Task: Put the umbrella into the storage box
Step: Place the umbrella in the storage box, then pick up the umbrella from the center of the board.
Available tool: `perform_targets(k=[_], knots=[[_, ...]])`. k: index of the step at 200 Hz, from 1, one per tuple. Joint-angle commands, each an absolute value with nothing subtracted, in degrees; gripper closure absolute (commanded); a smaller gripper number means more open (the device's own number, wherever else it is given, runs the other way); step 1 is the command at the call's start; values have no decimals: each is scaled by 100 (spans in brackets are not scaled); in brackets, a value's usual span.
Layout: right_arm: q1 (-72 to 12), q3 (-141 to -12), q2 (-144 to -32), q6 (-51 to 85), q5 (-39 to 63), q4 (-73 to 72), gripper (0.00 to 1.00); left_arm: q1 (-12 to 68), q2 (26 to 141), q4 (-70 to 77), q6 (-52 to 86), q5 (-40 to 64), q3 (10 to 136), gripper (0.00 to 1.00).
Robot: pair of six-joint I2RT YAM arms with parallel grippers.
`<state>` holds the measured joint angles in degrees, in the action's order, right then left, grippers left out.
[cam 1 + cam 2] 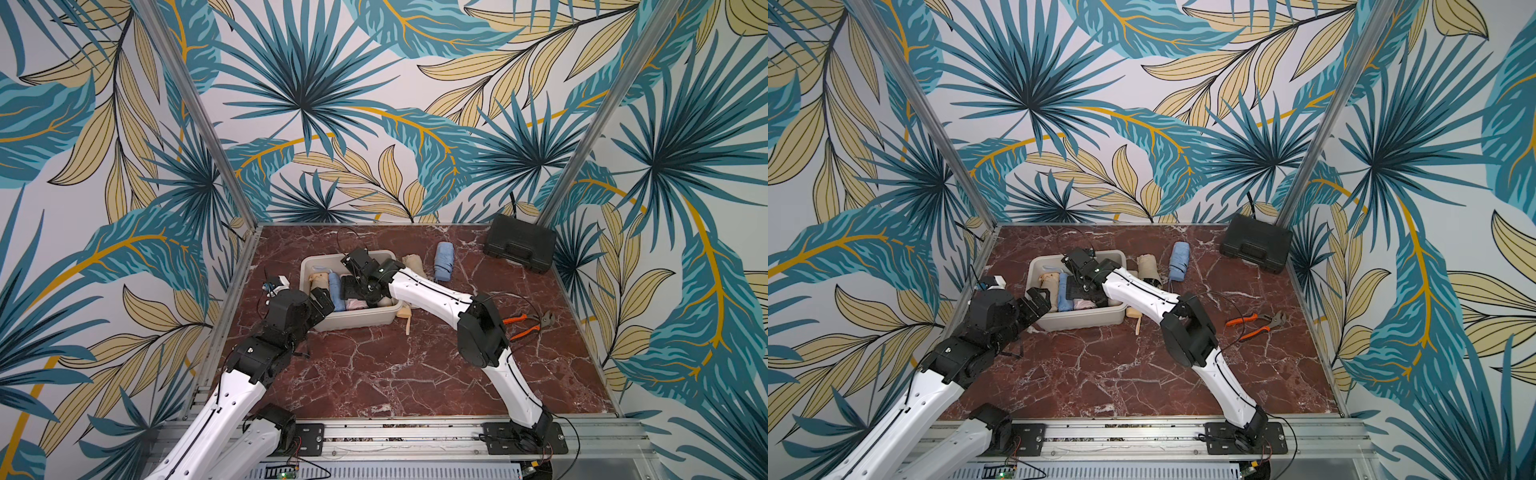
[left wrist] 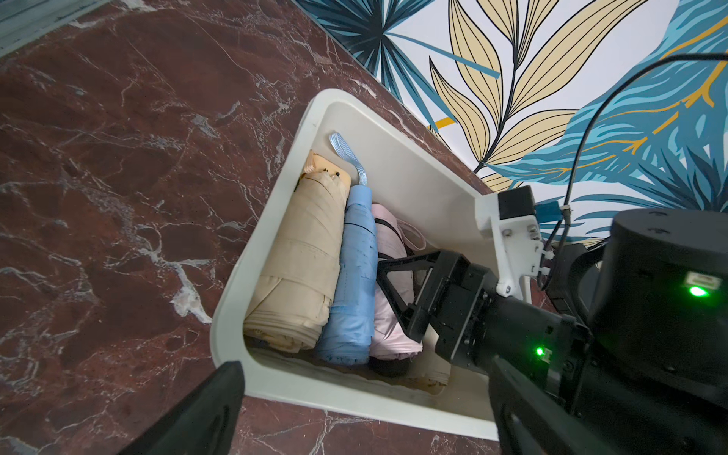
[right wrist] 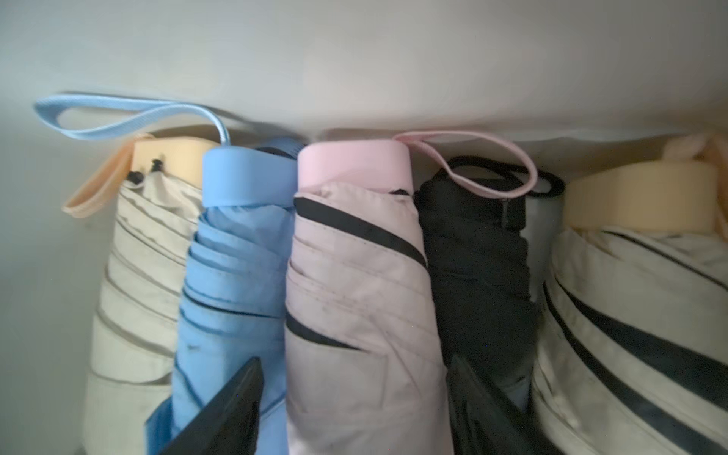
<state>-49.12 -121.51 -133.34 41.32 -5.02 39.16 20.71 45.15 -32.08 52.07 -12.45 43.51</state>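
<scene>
The off-white plastic storage box (image 1: 353,322) with rounded corners sits on the dark red marble table (image 1: 374,374), toward the back and a bit to the left; in both top views the right arm reaches over it and the right pincer (image 1: 353,291) is down inside it; the right wrist view shows five folded umbrellas lying side by side in the box, touching each other: a cream umbrella (image 3: 138,275), a blue umbrella (image 3: 236,268) with a blue cap, the pink folded umbrella (image 3: 354,295) with thin black edges, a black umbrella (image 3: 472,256) and a cream umbrella with black stripes (image 3: 630,315); the pink one lies between the two black fingers (image 3: 224,405) of the right pincer; the jaws are spread apart, one finger over the blue umbrella and one over the black one, and a bit of blue shows between finger and pink cloth, so the pincer is not squeezing it; the left pincer (image 2: 362,370) hangs by the near left corner of the box with its jaws wide apart and nothing in them; out on the table, right of the box, lie a tan folded umbrella (image 1: 415,264), partly hidden by the right arm, and a light blue folded umbrella (image 1: 444,261) beside it; a flat black hard case (image 1: 519,249) is in the back right corner; orange-handled pliers (image 1: 525,326) lie near the right arm's elbow.
</scene>
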Motion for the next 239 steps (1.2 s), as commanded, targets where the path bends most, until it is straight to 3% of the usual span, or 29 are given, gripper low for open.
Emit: perform_targets(k=[1,82,119,166,194,239], knots=[[-4941,-12030,-12685,3945,-692,3771,21,2012,4592,-2832,5078,-1204,4351,0],[-4875,-10132,-10351,2562,-1792,3790,17,1840,5260,-1100,4342,-1172,4479,0],[-4233,-9542,-9854,2505,-2104,4287,14,1704,6205,-346,4024,-801,5049,0],[-3264,-9599,-10307,2386,-1563,4577,12,1626,7162,192,3782,-369,5635,0],[-2876,-10337,-11152,1870,-566,4669,10,1556,7478,131,3825,-105,5811,0],[-2521,-11592,-12527,1346,-178,5164,9,1487,7567,81,3901,34,5897,0]])
